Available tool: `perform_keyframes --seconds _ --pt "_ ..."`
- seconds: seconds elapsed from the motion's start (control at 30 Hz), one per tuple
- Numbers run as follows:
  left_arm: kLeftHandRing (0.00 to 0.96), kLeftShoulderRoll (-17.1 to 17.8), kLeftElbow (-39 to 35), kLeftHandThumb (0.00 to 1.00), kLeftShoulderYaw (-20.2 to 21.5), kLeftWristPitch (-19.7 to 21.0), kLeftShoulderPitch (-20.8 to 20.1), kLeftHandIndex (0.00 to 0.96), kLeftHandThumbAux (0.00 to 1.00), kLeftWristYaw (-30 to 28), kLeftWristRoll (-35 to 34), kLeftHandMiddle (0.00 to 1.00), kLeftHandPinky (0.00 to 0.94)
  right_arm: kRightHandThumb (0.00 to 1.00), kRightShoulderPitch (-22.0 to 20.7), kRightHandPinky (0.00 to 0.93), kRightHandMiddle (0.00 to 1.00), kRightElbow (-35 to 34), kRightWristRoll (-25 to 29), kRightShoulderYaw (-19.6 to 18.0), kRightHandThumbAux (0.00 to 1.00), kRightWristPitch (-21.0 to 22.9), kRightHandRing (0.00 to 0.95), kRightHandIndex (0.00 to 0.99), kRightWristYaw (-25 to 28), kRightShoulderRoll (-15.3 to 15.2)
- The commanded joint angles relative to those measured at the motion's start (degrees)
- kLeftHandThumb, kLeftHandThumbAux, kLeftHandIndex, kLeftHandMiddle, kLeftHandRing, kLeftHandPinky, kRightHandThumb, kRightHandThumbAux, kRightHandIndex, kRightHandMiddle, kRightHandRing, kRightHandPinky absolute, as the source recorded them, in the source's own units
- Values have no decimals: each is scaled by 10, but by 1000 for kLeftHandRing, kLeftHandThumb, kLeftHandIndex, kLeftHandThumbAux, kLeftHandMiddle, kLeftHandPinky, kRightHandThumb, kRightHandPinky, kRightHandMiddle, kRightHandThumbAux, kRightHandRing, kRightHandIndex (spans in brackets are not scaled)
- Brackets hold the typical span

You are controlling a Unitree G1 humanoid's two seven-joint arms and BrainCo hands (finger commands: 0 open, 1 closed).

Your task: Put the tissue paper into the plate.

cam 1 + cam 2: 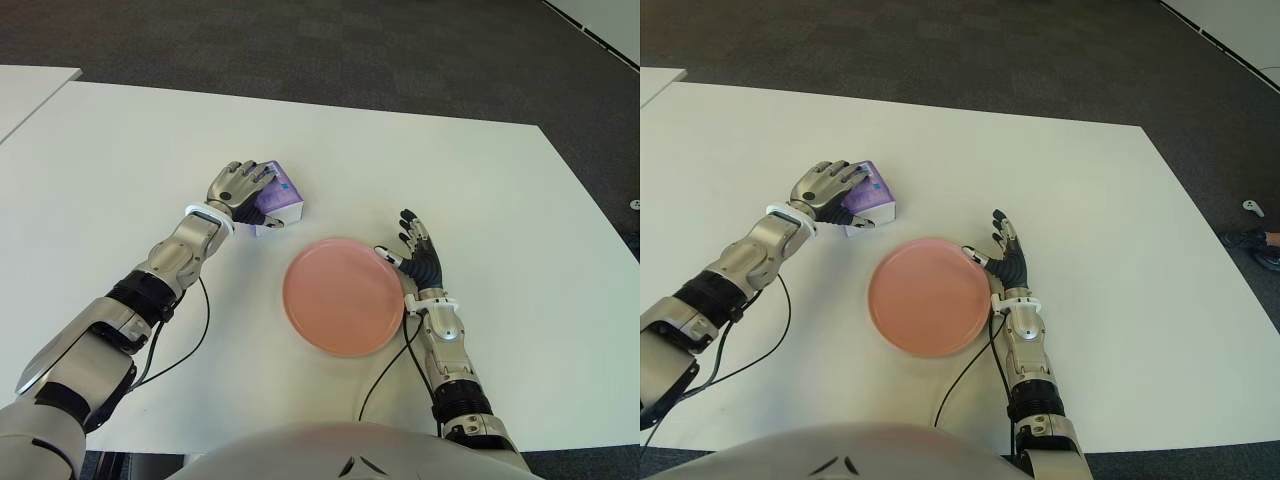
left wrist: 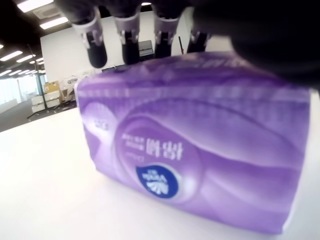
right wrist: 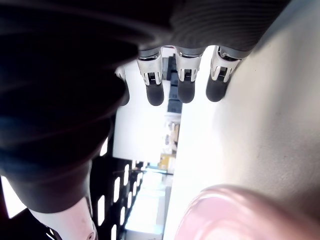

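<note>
the left hand (image 1: 238,186) is reaching out over the white table (image 1: 120,170) and lying across the top of the tissue paper (image 1: 281,200), a purple soft pack with white ends that is sitting on the table just beyond the left edge of the pink plate (image 1: 343,296). its fingers (image 2: 94,44) are stretching out over the far upper edge of the pack while the thumb is held out at the near side, so the hand is open over the pack; the pack's underside is sitting on the tabletop in the left wrist view. the pack and the plate are lying near each other but not touching, and nothing is lying in the plate. the right hand (image 1: 420,257) is showing just beside the plate's right rim, palm turned toward the plate, with its fingers (image 3: 184,80) stretching out straight and slightly spread, holding nothing. a thin black cable (image 1: 195,345) is trailing from the left forearm across the table toward the robot's body, and another is running along the right forearm.
</note>
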Motion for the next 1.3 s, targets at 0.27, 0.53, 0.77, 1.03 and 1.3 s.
perform_keyframes --seconds 0.27,0.53,0.77,1.03,1.3 --pt "0 -5 18 0 -23 5 0 0 244 19 26 0 0 0 43 14 0 -3 1 8 798 65 0 0 0 15" --pt "0 -6 31 0 -39 16 -2 0 237 41 42 0 0 0 48 17 0 -16 4 7 803 73 0 0 0 19" --pt "0 -18 70 0 -52 28 -5 0 237 69 46 0 0 0 47 16 0 -18 3 6 812 79 0 0 -1 21" --pt "0 -54 193 0 -74 34 -19 0 237 146 46 0 0 0 51 19 6 -25 5 7 802 79 0 4 2 23" --pt "0 -85 276 0 -84 52 -34 0 256 229 37 0 0 0 44 16 7 -1 8 3 787 71 0 5 7 19"
